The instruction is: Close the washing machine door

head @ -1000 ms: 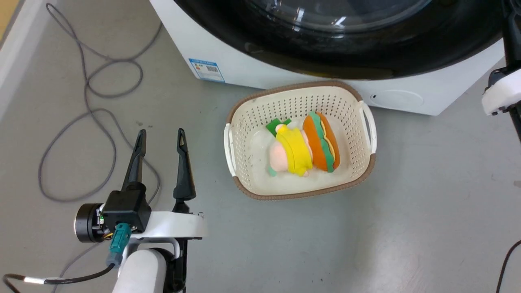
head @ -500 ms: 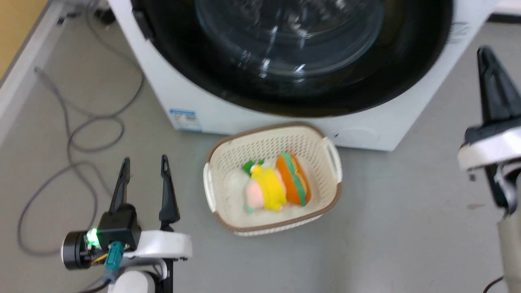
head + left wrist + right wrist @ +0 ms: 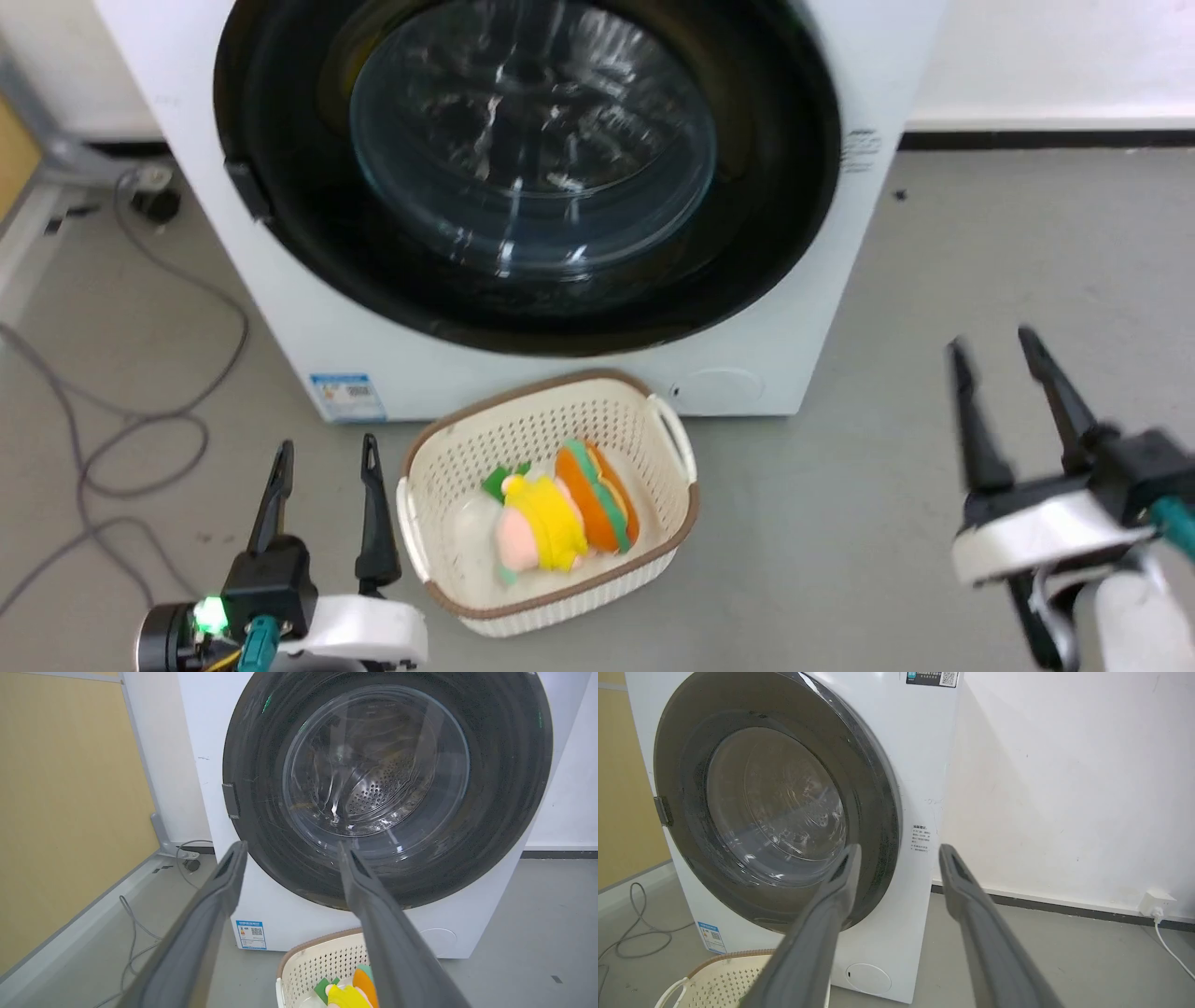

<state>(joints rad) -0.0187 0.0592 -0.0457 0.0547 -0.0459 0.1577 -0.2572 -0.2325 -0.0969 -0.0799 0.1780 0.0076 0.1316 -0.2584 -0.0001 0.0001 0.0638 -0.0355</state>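
Washing machine door [image 3: 527, 168]: 12 o'clock, flush against the washing machine [image 3: 280, 308], apparently latched. Left gripper [image 3: 327, 443], 7 o'clock, and right gripper [image 3: 991, 339], 4 o'clock: fingers spread, empty, well apart from the door. Basket [image 3: 653, 411]: 6 o'clock.

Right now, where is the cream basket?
In the head view, the basket sits on the floor at lower centre, in front of the washing machine, right of the left gripper.
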